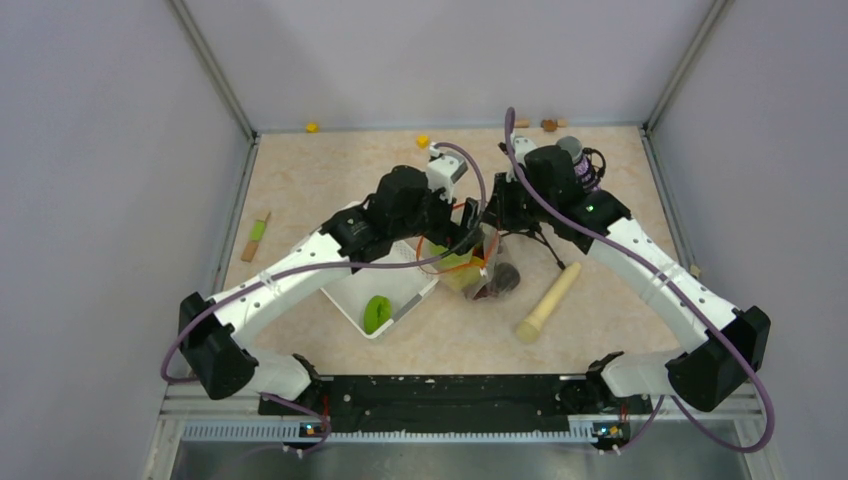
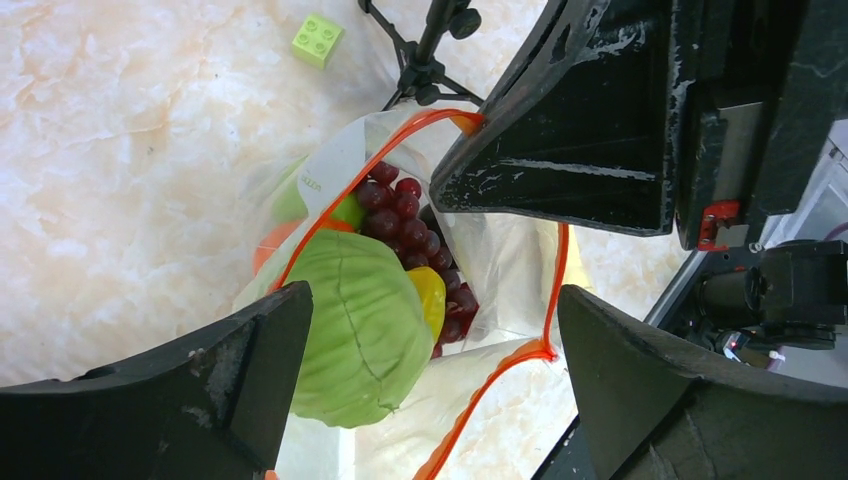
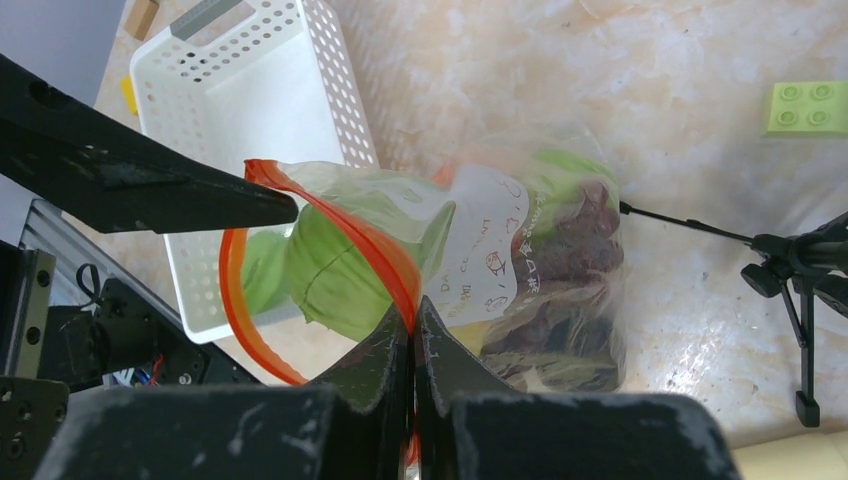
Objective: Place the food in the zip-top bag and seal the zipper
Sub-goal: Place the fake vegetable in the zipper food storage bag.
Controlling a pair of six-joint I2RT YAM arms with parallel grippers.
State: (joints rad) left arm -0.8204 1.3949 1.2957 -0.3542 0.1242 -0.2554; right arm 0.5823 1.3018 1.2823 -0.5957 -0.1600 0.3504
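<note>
Right jaws pressed together, pinching the zipper [image 3: 235,290] on one rim of the zip-top bag [image 3: 480,250]. The strip loops open to their left.

Left jaws spread wide, with the bag mouth gaping between them. From the right wrist view, one left finger tip sits at the mouth's corner; I cannot tell whether it touches.

Straight below the left jaws, inside the bag: a green leafy piece [image 2: 350,340], a grape bunch [image 2: 405,225] beyond it, and a yellow piece [image 2: 430,295] wedged between the two.

Edges: the white basket [image 3: 340,90] wall is just beside the bag, left of the right jaws. To their right is bare counter [image 1: 330,190], then a small black tripod [image 3: 800,270] near the bag and a green block [image 3: 808,106] well apart.

Writing: a white panel on the bag face with dark lettering that starts "DA"; the rest is too small to read.
</note>
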